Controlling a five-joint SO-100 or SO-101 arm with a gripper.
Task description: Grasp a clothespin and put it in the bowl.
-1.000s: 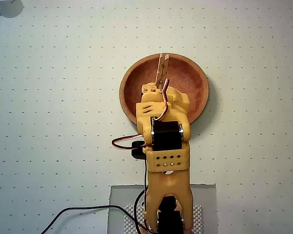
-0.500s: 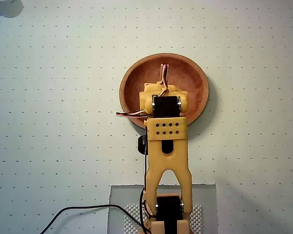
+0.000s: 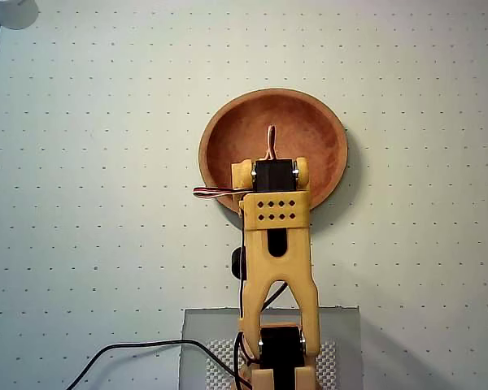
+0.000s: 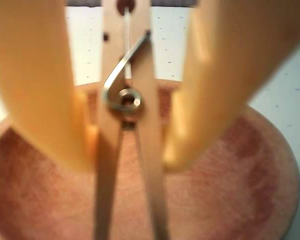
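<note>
My fingers (image 4: 40,90) pinch the clothespin (image 4: 126,100) at its coil, its long axis running straight away between them, over the bowl (image 4: 230,200) beneath. Beyond lies the dotted white table (image 3: 81,162).

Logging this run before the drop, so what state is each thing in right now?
clothespin: held between the fingers, over the bowl, legs spread at the near end.
bowl: upright on the table, nothing visible inside.
gripper: shut on the clothespin.
</note>
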